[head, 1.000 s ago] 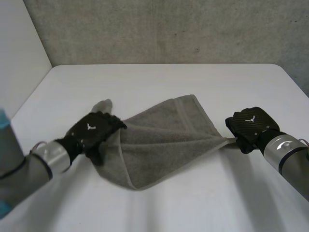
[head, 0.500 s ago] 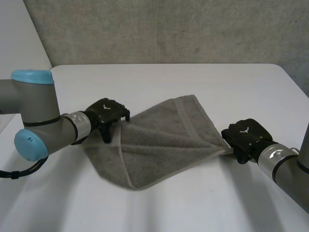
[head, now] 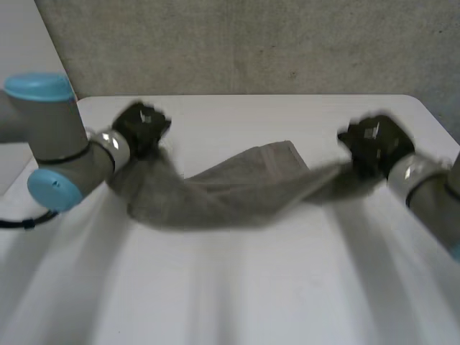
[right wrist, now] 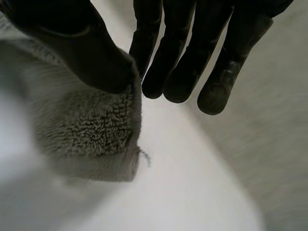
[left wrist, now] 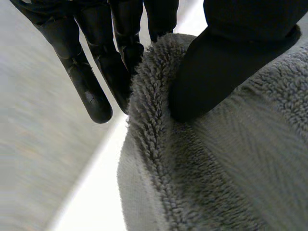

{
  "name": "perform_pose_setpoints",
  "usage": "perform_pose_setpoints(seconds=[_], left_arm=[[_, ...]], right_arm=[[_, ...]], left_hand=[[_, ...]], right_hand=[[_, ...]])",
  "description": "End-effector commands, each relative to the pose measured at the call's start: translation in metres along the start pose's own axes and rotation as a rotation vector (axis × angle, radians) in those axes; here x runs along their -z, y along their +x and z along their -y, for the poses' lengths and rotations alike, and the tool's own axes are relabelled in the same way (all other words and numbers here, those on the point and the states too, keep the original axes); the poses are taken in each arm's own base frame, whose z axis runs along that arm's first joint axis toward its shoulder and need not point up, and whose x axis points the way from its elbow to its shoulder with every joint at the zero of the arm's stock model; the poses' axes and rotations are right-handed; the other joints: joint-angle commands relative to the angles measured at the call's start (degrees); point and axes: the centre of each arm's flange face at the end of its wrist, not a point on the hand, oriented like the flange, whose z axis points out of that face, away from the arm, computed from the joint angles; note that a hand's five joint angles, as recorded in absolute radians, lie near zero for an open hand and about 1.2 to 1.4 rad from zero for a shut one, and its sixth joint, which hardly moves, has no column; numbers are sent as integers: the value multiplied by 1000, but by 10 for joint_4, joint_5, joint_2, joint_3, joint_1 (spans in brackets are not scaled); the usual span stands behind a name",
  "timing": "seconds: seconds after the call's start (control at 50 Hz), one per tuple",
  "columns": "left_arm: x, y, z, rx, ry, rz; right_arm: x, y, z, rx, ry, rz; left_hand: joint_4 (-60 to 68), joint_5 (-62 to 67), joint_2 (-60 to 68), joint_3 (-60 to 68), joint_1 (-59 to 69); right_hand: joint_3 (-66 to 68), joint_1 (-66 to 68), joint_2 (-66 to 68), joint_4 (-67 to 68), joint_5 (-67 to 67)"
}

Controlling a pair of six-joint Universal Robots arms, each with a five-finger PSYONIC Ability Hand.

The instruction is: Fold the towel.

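Left hand [left wrist: 96, 72] first: thumb [left wrist: 226, 62] clamped down on the towel [left wrist: 216, 168] edge, pinching the pile against the straight fingers behind it, grip looks deep and solid. Right hand [right wrist: 183, 57] same story at the opp. end: thumb pressing a hemmed corner against the nearest finger, other fingers straight past it, a loose thread hanging off the hem. Big change vs. half a sec ago: both hands were down low at the tabletop [head: 251, 287] with the towel lying flat between them. Now both are up and further toward the far side, moving fast, and the towel's off the surface at both ends, slung between the hands like a hammock. The middle sags low, prob. brushing the tabletop or just above it, can't tell which, and the far corner w/ the pale hem sits near the centre, seemingly resting there. What that means: grasp phase looks done, lift is on, and I'd read this as the start of holding the towel up between both hands. Towel not fully up yet, so early days. Watch the right-hand pinch, it's shallower, only a bit of corner under the thumb, and a quick swing could tug it free
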Motion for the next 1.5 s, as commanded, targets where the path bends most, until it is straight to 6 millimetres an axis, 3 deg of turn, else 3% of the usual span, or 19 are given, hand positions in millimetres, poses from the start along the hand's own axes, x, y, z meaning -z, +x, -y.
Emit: perform_pose_setpoints(seconds=[0.02,0.06,0.1,0.18,0.3,0.34,0.44,0.5,0.56,0.62,0.72,0.84,0.88,0.98,1.06,1.12,1.16,1.36,1.5], left_arm=[[0,-80,98,121,388,352],[20,-125,137,306,578,541],[29,-141,150,386,657,593],[37,-152,152,495,701,613],[32,-123,80,563,410,532],[32,-85,36,586,252,418],[42,-28,-28,624,75,239],[57,1,-64,648,-14,170],[66,9,-76,656,-52,153],[87,11,-85,649,-93,140],[103,-7,-62,604,-23,161],[143,-43,7,542,128,230],[157,-53,26,523,174,258],[211,-86,104,439,412,357],[220,-95,121,455,469,371],[219,-98,124,478,460,363],[216,-100,121,489,439,361],[131,-75,22,603,41,276],[77,-62,-3,468,-106,244]], right_arm=[[-23,90,110,-67,465,-461],[-19,112,131,-109,582,-577],[-7,135,157,-157,709,-683],[-10,129,156,-147,660,-628],[-27,60,97,-119,265,-212],[-24,39,80,-107,158,-106],[5,-26,-1,0,-202,187],[13,-37,-17,33,-253,223],[35,-57,-50,118,-363,318],[37,-53,-51,129,-363,309],[46,-7,-12,141,-243,140],[67,24,36,159,-97,3],[91,50,77,144,36,-116],[120,83,135,104,223,-248],[130,96,154,98,251,-273],[136,101,160,92,216,-252],[113,96,139,65,83,-157],[51,50,64,106,-248,142],[6,28,32,133,-324,202]], left_hand=[[104,122,106,105,125],[104,122,106,105,125],[104,122,106,105,125],[104,122,106,105,125],[104,122,106,105,125],[104,122,106,105,125],[104,122,106,105,125],[104,122,106,105,125],[104,122,106,105,125],[104,122,106,105,125],[104,122,106,105,125],[104,122,106,105,125],[104,122,106,105,125],[104,122,106,105,125],[104,122,106,105,125],[104,122,106,105,125],[104,122,106,105,125],[104,122,106,105,125],[104,122,106,105,125]], right_hand=[[29,23,34,30,32],[29,23,34,30,32],[29,23,34,30,32],[29,23,34,30,32],[29,23,34,30,32],[29,23,34,30,32],[29,23,34,30,32],[29,23,34,30,32],[29,23,34,30,32],[29,23,34,30,32],[29,23,34,30,32],[29,23,34,30,32],[29,23,34,30,32],[29,23,34,30,32],[29,23,34,30,32],[29,23,34,30,32],[29,23,34,30,32],[29,23,34,30,32],[29,23,34,30,32]])
